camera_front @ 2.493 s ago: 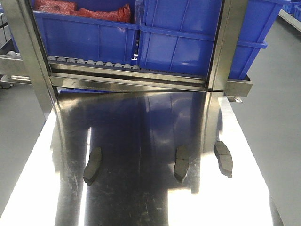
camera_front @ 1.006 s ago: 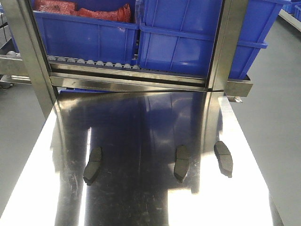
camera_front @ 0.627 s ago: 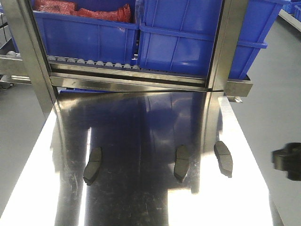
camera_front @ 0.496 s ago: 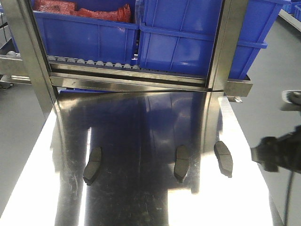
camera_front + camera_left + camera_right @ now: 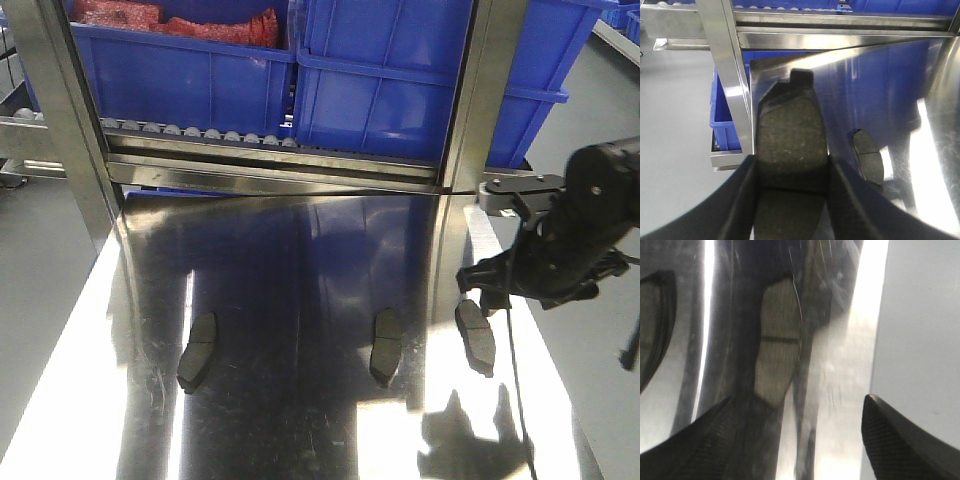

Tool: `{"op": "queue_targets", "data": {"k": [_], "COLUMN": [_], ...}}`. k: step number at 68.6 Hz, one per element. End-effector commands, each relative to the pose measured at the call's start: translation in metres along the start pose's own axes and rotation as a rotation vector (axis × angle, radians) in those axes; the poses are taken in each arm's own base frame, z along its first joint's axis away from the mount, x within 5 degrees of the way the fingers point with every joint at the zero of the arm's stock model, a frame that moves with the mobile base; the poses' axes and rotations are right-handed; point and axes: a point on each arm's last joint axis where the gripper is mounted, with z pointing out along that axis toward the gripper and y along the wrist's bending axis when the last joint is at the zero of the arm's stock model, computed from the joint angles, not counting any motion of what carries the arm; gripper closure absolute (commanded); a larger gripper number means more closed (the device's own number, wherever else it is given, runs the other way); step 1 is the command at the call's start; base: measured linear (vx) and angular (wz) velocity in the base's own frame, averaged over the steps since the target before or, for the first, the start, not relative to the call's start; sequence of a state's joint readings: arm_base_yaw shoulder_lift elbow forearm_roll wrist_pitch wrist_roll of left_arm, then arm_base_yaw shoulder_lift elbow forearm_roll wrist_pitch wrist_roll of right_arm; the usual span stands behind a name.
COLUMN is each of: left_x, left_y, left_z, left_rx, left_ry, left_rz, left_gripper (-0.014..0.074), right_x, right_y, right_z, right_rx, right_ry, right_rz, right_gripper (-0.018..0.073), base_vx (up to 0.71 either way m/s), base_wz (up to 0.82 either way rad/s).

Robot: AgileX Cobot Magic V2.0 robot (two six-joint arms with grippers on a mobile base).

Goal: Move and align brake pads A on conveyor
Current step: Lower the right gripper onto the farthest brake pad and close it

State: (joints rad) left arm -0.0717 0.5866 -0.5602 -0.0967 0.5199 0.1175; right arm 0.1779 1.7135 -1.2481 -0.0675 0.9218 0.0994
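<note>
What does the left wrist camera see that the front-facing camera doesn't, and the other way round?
Only the left wrist view shows the left gripper, clamped on a held brake pad. Only the front-facing view shows the right gripper hovering near the right pad, along with the middle pad and red items in one bin. Both show the steel table, the blue bins and a pad lying flat, probably the same left pad.
</note>
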Motion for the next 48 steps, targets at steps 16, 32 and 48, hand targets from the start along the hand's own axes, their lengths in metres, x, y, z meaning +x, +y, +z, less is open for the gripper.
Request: {"op": "queue_targets", "data": {"k": [16,32,48], "left_x": [-0.018,-0.018,-0.018], "left_y": [0.0,0.0,0.0], "left_z": [-0.006,-0.006,-0.006], "left_rx": [0.0,0.0,0.0], "left_ry": [-0.13,-0.13,-0.13], "left_rz": [-0.01,-0.01,-0.01], "left_gripper": [0.0603,0.0603,0.0603], "right_x": [-0.038,-0.04,-0.04], "right_y": [0.004,0.004,0.001], "right_z": [0.023,0.057,0.072], "right_rx": [-0.003,-0.01,-0.051], "right_ry": [0.019,0.084,0.106], "right_rz": [-0.044,-0.034,-0.005], "right_gripper": [0.0054,0.0054,0.0055], "base_vx": [0.0,0.0,0.0], "base_wz": [0.0,0.0,0.0]}}
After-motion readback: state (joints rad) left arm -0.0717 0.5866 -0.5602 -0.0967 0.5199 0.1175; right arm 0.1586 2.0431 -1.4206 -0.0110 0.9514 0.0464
